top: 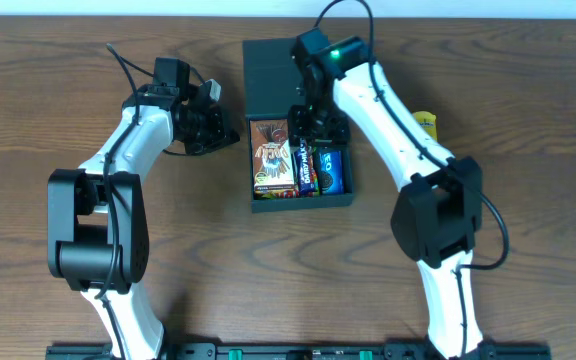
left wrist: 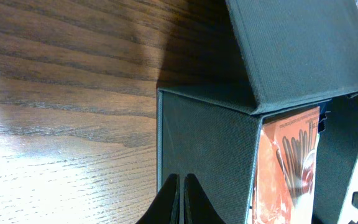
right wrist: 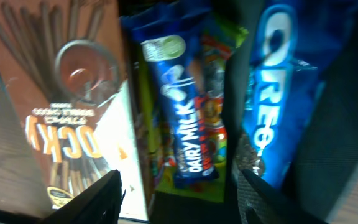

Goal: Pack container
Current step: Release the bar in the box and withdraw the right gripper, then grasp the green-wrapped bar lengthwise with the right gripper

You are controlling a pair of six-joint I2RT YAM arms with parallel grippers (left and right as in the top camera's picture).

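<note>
The dark container [top: 303, 203] stands open mid-table with its lid [top: 268, 75] folded back. Inside lie a Pocky box [top: 270, 155], a Dairy Milk bar [top: 308, 168] and a blue Oreo pack [top: 332, 170]. My right gripper [top: 313, 125] hovers over the box's far end. In the right wrist view it [right wrist: 179, 196] is open and holds nothing, with the Dairy Milk bar [right wrist: 182, 112] lying just beyond the fingers, between the Pocky box [right wrist: 67, 106] and the Oreo pack [right wrist: 275, 106]. My left gripper [left wrist: 179, 186] is shut and empty, its tips at the container's outer left wall [left wrist: 204, 143].
A yellow packet [top: 426, 122] lies on the wooden table to the right of the right arm. A colourful green-yellow packet [right wrist: 219, 50] sits under the Dairy Milk bar. Bare wood [left wrist: 67, 93] stretches left of the container.
</note>
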